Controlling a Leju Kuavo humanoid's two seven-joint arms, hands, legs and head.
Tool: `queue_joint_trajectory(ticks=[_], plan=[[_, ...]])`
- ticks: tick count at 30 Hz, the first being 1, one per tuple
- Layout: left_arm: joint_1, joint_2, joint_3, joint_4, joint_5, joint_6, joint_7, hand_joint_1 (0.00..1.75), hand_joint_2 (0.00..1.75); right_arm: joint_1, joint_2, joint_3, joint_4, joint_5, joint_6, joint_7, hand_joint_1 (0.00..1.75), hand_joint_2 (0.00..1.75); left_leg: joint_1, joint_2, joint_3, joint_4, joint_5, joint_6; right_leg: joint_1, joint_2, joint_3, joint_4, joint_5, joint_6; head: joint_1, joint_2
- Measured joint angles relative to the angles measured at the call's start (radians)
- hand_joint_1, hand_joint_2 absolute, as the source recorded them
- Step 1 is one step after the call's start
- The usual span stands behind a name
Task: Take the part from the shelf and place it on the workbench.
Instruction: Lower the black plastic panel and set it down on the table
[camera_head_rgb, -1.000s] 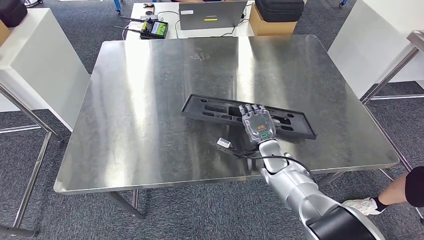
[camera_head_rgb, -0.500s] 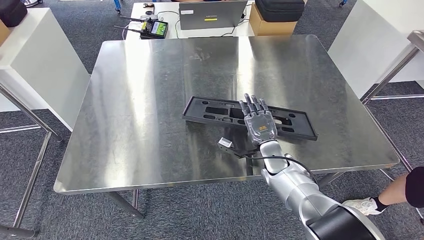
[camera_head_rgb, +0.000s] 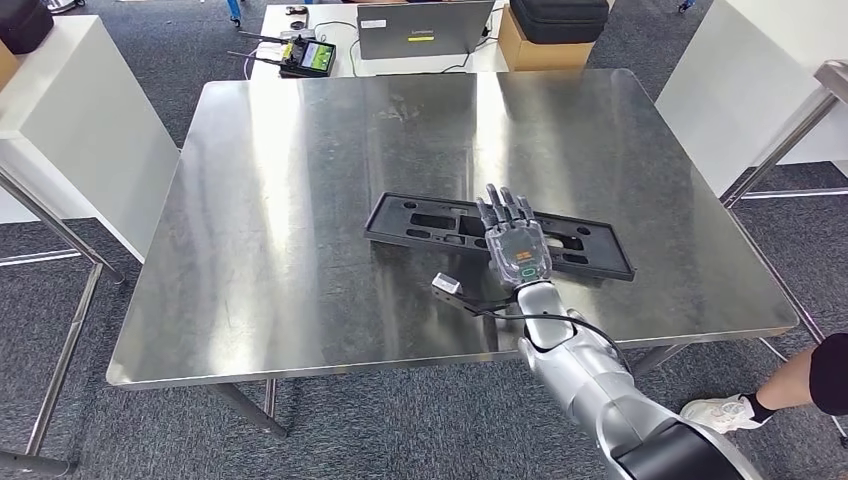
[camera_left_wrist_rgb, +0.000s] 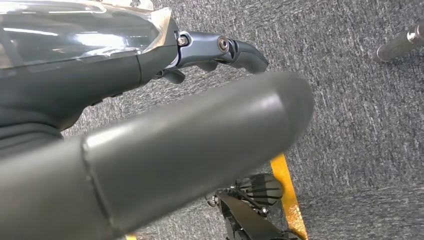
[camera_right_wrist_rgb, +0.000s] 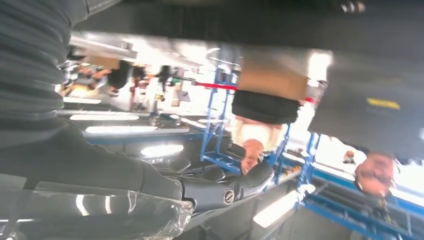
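One black part (camera_head_rgb: 498, 232) lies flat on the workbench (camera_head_rgb: 300, 200) — right hand (camera_head_rgb: 516, 245) above it, fingers spread.

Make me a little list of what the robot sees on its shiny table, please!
table: steel workbench, shiny
part: long black tray-like part lying flat on the workbench
right hand: over the middle of the part, fingers straight and spread, holding nothing
left hand: hanging over grey carpet, holding nothing
small item: little camera on a bracket at the right wrist
behind the table: laptop, cardboard box
person: a shoe at the table's corner
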Motion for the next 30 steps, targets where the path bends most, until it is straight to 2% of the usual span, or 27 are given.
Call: queue_joint_trajectory(ticks=[4,7,9,12,15,18,22,27,30], plan=[[0.0,0.0,0.0,0.0,0.002,0.004,0.0,0.0,0.0,0.052,0.025,-0.087,-0.139,-0.058,-0.002,-0.119,0.0,1.75,0.0,0.0,0.0,0.0,0.0,0.0,0.0,0.0,0.0,0.0,0.0,0.0,0.0,0.0],[0.001,0.001,0.0,0.0,0.002,0.006,0.001,0.0,0.0,0.103,0.063,-0.17,-0.264,-0.195,-0.002,-0.296,0.0,1.75,0.001,0.0,-0.001,0.0,0.0,0.0,0.0,0.0,-0.001,0.0,0.0,0.0,0.0,0.0],[0.0,0.001,0.0,0.0,0.003,0.008,0.004,0.0,0.0,0.142,0.099,-0.219,-0.347,-0.347,0.0,-0.416,0.0,1.75,0.001,0.0,-0.001,0.0,0.0,0.0,0.0,0.0,-0.001,0.0,0.0,-0.001,0.0,0.0],[0.0,0.0,0.003,0.0,0.016,0.018,0.013,0.0,0.0,0.211,0.135,-0.23,-0.485,-0.663,0.041,-0.545,0.0,1.75,0.001,-0.001,-0.001,0.0,0.0,0.0,0.0,0.0,-0.001,0.0,-0.001,-0.001,0.0,0.0],[0.001,0.0,0.011,0.0,0.036,0.034,0.022,0.0,0.0,0.294,0.151,-0.197,-0.646,-0.979,0.15,-0.643,0.0,1.75,0.001,0.0,-0.001,0.0,0.0,0.0,0.0,0.0,-0.001,0.0,-0.001,-0.001,0.0,0.0],[0.001,0.001,0.022,0.0,0.046,0.044,0.024,0.0,0.0,0.372,0.155,-0.156,-0.799,-1.172,0.244,-0.695,0.0,1.75,0.001,-0.001,-0.001,0.0,0.0,0.0,0.0,0.0,-0.002,0.0,-0.001,-0.001,0.0,0.0],[0.001,0.001,0.032,0.0,0.051,0.049,0.026,0.0,0.0,0.42,0.153,-0.133,-0.912,-1.255,0.294,-0.718,0.0,0.0,0.0,0.0,-0.001,0.0,-0.001,0.0,0.0,0.0,-0.002,0.0,-0.001,-0.001,0.0,0.0],[0.002,0.001,0.038,0.0,0.064,0.063,0.036,0.0,0.0,0.493,0.14,-0.107,-1.052,-1.527,0.491,-0.77,0.0,0.0,0.0,-0.001,-0.001,0.0,-0.001,0.0,0.001,0.0,-0.002,0.0,-0.001,-0.001,0.0,0.0],[0.001,0.0,0.051,0.0,0.078,0.077,0.039,0.0,0.0,0.548,0.123,-0.083,-1.141,-1.629,0.587,-0.78,0.0,0.0,0.0,-0.001,-0.001,0.0,-0.001,0.0,0.001,0.0,-0.002,0.0,-0.001,-0.001,0.0,0.0]])
